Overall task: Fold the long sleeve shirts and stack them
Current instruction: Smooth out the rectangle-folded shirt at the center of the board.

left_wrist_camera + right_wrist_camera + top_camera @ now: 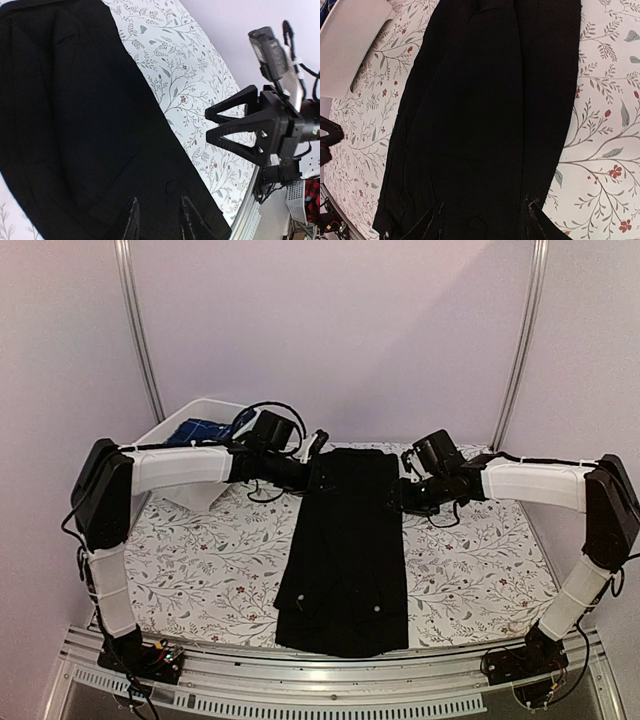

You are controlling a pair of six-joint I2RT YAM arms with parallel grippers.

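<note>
The black shirt lies folded into a long narrow strip down the middle of the table, with pale buttons near its near end. My left gripper hovers at the far left of the strip. In the left wrist view its jaws stand apart over the black cloth, so the gripper is open. My right gripper is at the far right edge, open over the cloth, and it also shows open in the left wrist view. The blue plaid shirt lies in the tub.
A white plastic tub stands at the back left, partly behind my left arm, and it shows in the right wrist view. The floral tablecloth covers the table. A metal rail runs along the near edge.
</note>
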